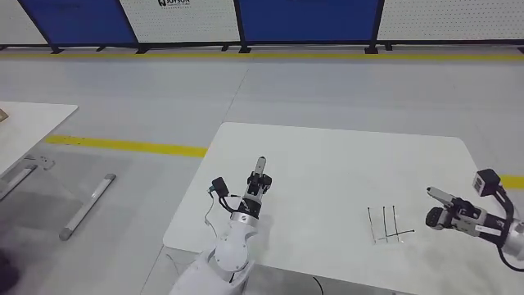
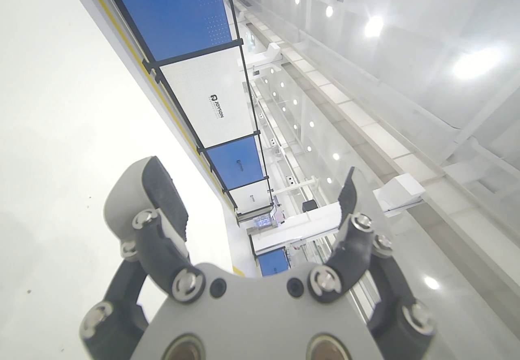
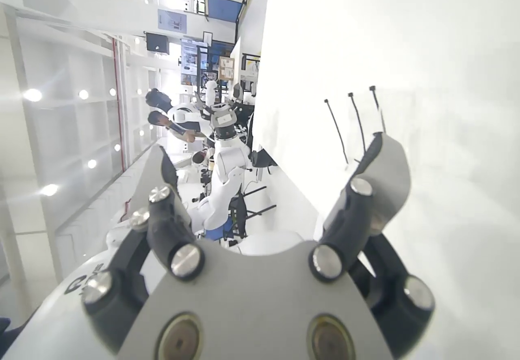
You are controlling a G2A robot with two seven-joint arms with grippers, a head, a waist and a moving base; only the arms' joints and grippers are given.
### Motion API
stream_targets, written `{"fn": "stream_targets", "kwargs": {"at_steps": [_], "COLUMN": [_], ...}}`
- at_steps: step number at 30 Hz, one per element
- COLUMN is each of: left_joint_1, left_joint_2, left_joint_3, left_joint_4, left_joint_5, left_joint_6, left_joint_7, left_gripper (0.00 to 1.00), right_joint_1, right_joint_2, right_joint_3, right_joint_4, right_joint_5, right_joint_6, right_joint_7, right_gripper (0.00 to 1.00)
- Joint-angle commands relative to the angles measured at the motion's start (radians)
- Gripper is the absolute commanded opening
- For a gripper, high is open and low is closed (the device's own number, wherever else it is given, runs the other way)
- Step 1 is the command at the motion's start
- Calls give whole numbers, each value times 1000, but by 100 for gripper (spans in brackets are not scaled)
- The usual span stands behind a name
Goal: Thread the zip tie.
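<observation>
No tie is picked up yet, so by my judgement the task stands at its first step: taking one zip tie off the desk (image 1: pixel 327 164). The zip ties (image 1: pixel 385 223) lie toward the desk's near right part, three side by side with their heads pointing away from the robot, and what seems a fourth lying across their near ends. The right arm (image 1: pixel 467 215) hangs just beside them at the desk's right edge. Its jaws are spread and empty, and in its wrist view the zip ties (image 3: pixel 357 122) lie just beyond one fingertip. The left arm (image 1: pixel 239 225) is well apart from them, over the near left part, and its jaws are likewise spread wide with nothing between them.

The next move probably calls for the right jaws to drop over a single strand and pinch it clear of its neighbours. That is fiddly, since the ties are thin, flat and close together.

The desk is white, plain and matt. Behind it runs grey floor with a yellow line (image 1: pixel 123 143), then a wall of blue and white panels (image 1: pixel 307 4). A second white desk (image 1: pixel 24 127) stands off to the left.
</observation>
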Motion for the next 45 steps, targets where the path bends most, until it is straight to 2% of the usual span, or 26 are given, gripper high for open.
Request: {"fn": "stream_targets", "kwargs": {"at_steps": [1, 7, 21, 23, 29, 33, 45], "left_joint_1": [0, 0, 0, 0, 0, 0, 0], "left_joint_2": [0, 0, 0, 0, 0, 0, 0], "left_joint_3": [0, 0, 0, 0, 0, 0, 0], "left_joint_4": [0, 0, 0, 0, 0, 0, 0], "left_joint_5": [0, 0, 0, 0, 0, 0, 0], "left_joint_6": [0, 0, 0, 0, 0, 0, 0], "left_joint_7": [0, 0, 0, 0, 0, 0, 0], "left_gripper": [100, 100, 100, 100, 100, 100, 100], "right_joint_1": [14, 39, 39, 32, 16, 37, 39], "right_joint_2": [8, 23, 23, 25, 58, 89, 91], "right_joint_3": [-17, -42, -42, -54, -136, -169, -168], "right_joint_4": [34, 130, 130, 114, 88, 97, 98], "right_joint_5": [-11, -24, -24, -39, -16, -37, -40], "right_joint_6": [5, -16, -16, -31, -53, -43, -41], "right_joint_7": [-1, -2, -2, -1, -1, -1, -1], "right_gripper": [100, 100, 100, 100, 100, 100, 100]}}
